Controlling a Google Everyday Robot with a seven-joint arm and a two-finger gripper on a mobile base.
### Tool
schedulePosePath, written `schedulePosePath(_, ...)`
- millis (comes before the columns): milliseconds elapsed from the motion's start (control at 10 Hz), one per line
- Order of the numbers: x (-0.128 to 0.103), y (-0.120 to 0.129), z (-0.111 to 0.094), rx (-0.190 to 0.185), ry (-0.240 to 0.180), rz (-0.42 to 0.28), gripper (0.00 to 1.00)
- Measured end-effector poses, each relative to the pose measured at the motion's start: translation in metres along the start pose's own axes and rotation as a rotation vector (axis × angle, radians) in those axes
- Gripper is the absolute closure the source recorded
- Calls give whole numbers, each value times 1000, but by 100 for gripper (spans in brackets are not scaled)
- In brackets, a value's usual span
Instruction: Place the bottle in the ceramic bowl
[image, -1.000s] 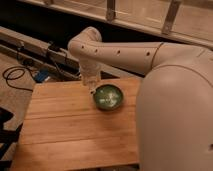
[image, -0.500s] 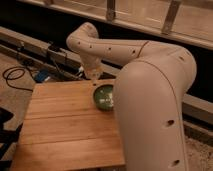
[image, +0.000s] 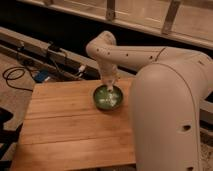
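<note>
The green ceramic bowl (image: 98, 102) sits on the wooden table (image: 65, 125) near its far right part, with pale patches inside. My gripper (image: 107, 86) points straight down right over the bowl, well above its inside. It is shut on the bottle (image: 107, 89), a slim pale shape that hangs upright from the fingers, its lower end reaching to about the bowl's rim. The wrist hides the bottle's upper part.
My bulky white arm (image: 170, 115) fills the right foreground and covers the table's right side. Black cables (image: 15, 75) lie on the floor at the left. A metal rail (image: 30, 42) and a dark ledge run behind the table.
The gripper has travelled right with the bottle, from just left of and behind the bowl to directly above it, and has come lower.
</note>
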Motion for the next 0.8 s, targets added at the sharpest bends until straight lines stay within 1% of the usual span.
schedulePosePath(100, 8, -7, 15, 3, 24, 11, 100)
schedulePosePath(200, 13, -8, 26, 3, 45, 13, 100)
schedulePosePath(400, 21, -3, 44, -3, 76, -1, 100)
schedulePosePath(600, 28, 8, 56, -17, 104, -32, 100)
schedulePosePath(800, 35, 19, 61, -35, 120, -72, 100)
